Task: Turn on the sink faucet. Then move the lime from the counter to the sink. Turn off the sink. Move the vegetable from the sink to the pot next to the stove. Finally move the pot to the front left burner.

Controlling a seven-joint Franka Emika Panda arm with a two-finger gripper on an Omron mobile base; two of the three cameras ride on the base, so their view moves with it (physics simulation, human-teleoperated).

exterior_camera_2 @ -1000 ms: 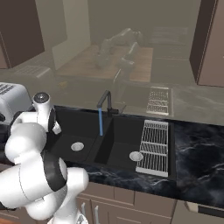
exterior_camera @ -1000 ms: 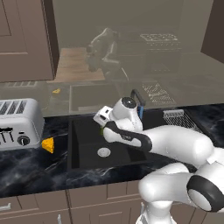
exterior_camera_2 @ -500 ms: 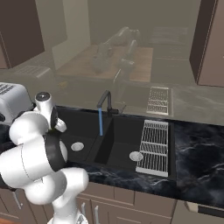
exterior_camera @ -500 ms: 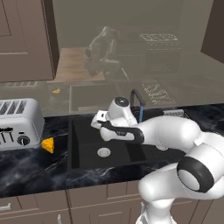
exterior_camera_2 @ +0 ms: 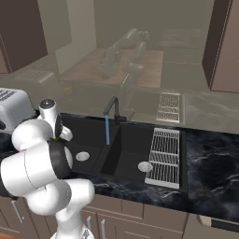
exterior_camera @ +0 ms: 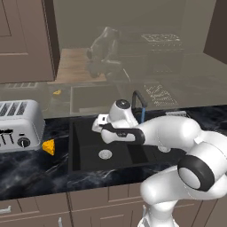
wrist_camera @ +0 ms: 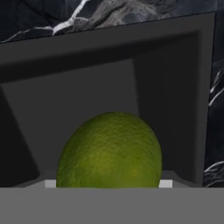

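1. Over the left half of the sink (exterior_camera: pixel 80 146), the gripper (exterior_camera: pixel 99 125) hangs at the end of the white arm, just above the basin's back left corner.
2. In the hand view the lime (wrist_camera: pixel 110 151) sits right in front of the camera, low in the picture, with the dark sink wall (wrist_camera: pixel 87 87) behind it — it looks carried between the fingers, which stand fairly wide, as wide as the fruit. The fingertips themselves are hidden, so I cannot see the contact itself.
3. In the right base view a sliver of yellow-green (exterior_camera_2: pixel 57 138) peeks out just beside the wrist, above the left basin.
4. One faucet (exterior_camera_2: pixel 112 108) — black and arched — stands at the back between the two basins, and a thin blue stream (exterior_camera_2: pixel 107 131) runs down from its spout.
5. Two basins, with two round silver drains: one in the left half (exterior_camera_2: pixel 82 156), one in the right (exterior_camera_2: pixel 145 166).
6. One ribbed rack (exterior_camera_2: pixel 164 156) lies over the right side of the sink.
7. One silver toaster (exterior_camera: pixel 20 125) stands on the counter (exterior_camera: pixel 31 170) to the left, well apart from the sink.
8. One orange-yellow cheese wedge (exterior_camera: pixel 48 147) lies just beside the toaster, between it and the sink edge.
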